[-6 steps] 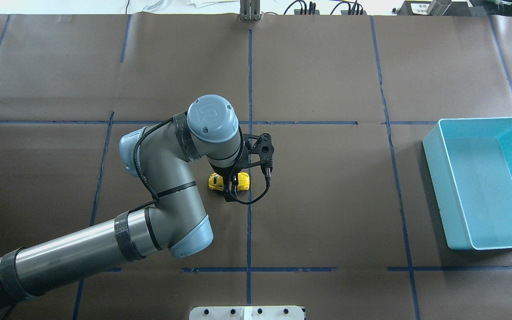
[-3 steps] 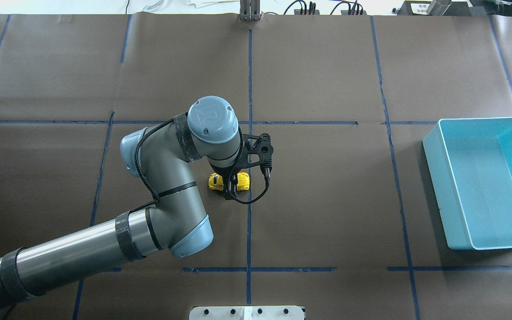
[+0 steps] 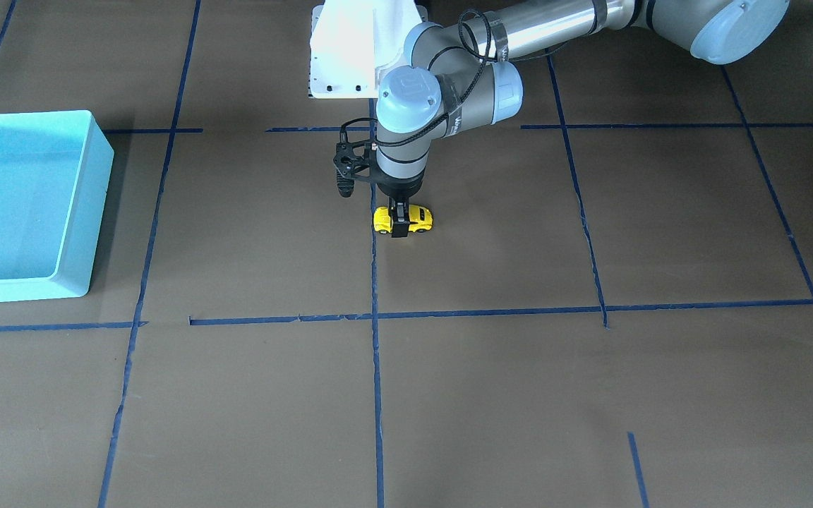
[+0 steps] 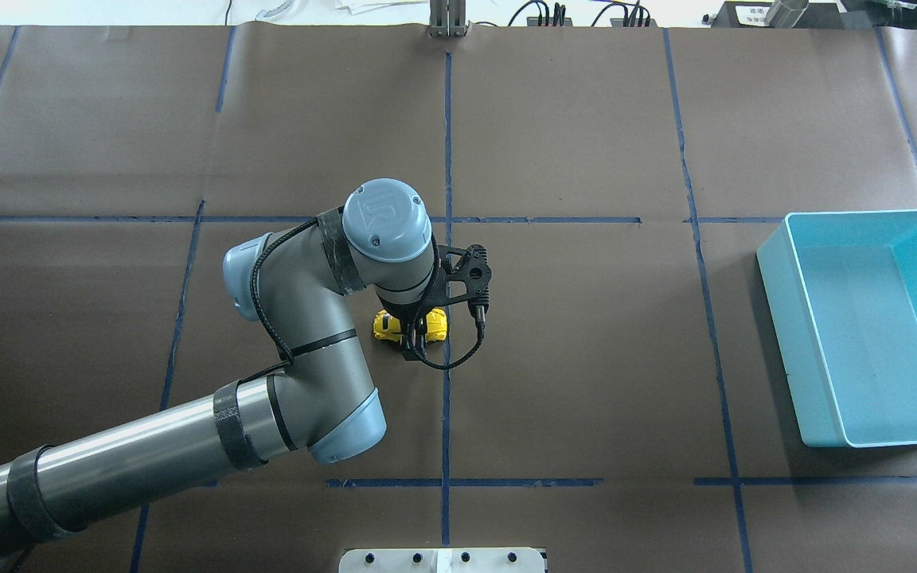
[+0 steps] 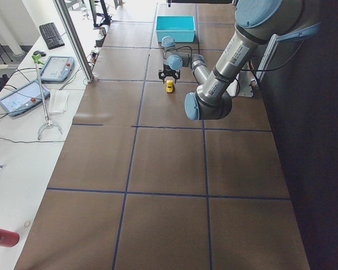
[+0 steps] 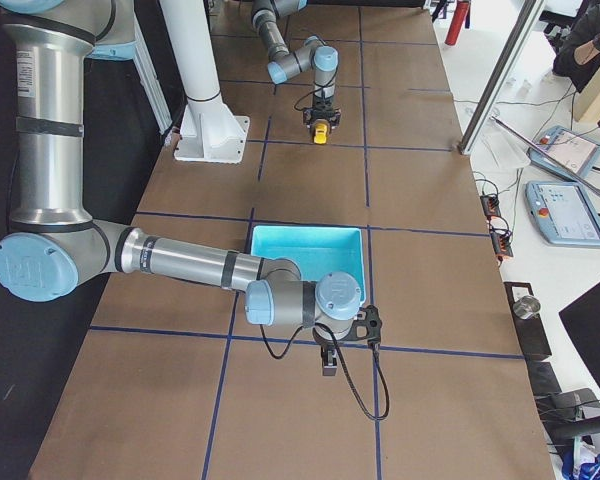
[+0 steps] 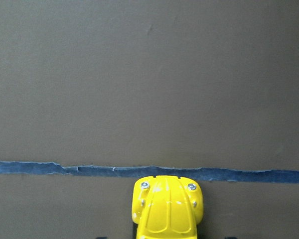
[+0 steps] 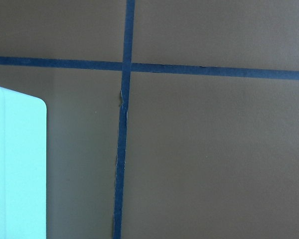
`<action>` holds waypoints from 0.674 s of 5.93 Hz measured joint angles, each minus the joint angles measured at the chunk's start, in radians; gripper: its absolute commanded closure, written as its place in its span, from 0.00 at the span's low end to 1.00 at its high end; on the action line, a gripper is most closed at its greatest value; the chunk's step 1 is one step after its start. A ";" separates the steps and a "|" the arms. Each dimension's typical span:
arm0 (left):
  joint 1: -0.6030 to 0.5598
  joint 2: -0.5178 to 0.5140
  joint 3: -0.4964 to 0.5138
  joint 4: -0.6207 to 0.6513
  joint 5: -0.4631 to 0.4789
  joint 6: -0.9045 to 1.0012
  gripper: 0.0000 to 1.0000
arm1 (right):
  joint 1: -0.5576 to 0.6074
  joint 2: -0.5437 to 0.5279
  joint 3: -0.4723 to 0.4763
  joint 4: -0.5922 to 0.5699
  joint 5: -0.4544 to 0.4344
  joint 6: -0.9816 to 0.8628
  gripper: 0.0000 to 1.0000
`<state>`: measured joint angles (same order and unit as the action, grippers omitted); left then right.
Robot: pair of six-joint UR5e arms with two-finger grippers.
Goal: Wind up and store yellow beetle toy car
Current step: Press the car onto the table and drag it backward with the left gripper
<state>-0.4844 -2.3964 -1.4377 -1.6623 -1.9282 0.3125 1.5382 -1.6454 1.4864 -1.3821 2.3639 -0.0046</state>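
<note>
The yellow beetle toy car (image 4: 431, 325) stands on its wheels on the brown paper near the table's middle, just left of the blue centre tape line. It also shows in the front view (image 3: 415, 217) and in the left wrist view (image 7: 167, 209). My left gripper (image 4: 411, 328) points straight down over the car's middle. Its fingers (image 3: 399, 228) stand on both sides of the car and are closing on it. My right gripper (image 6: 328, 362) shows in the right side view and at the top edge of the left view, well above the paper beside the turquoise bin (image 6: 280, 240). I cannot tell whether that gripper is open or shut.
The turquoise bin (image 4: 777, 318) sits open at the table's right side, and nothing shows inside it. It also shows in the front view (image 3: 89, 212). A white base plate (image 4: 363, 559) lies at the near edge. Blue tape lines cross the paper.
The left arm's elbow and wrist have shifted slightly to the right. The gripper tip and the car have stayed where they were.
</note>
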 measured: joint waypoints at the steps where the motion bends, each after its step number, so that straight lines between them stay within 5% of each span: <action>1: 0.001 -0.008 0.002 0.007 0.000 -0.001 0.31 | 0.000 -0.001 0.000 0.000 0.000 0.000 0.00; 3: 0.003 -0.016 0.017 0.023 0.000 -0.001 0.35 | 0.000 -0.004 -0.001 0.000 -0.009 0.000 0.00; 4: 0.003 -0.024 0.026 0.033 0.000 -0.002 0.63 | 0.000 -0.005 -0.001 0.000 -0.011 -0.001 0.00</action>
<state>-0.4818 -2.4201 -1.4118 -1.6290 -1.9282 0.3110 1.5379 -1.6502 1.4853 -1.3821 2.3526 -0.0053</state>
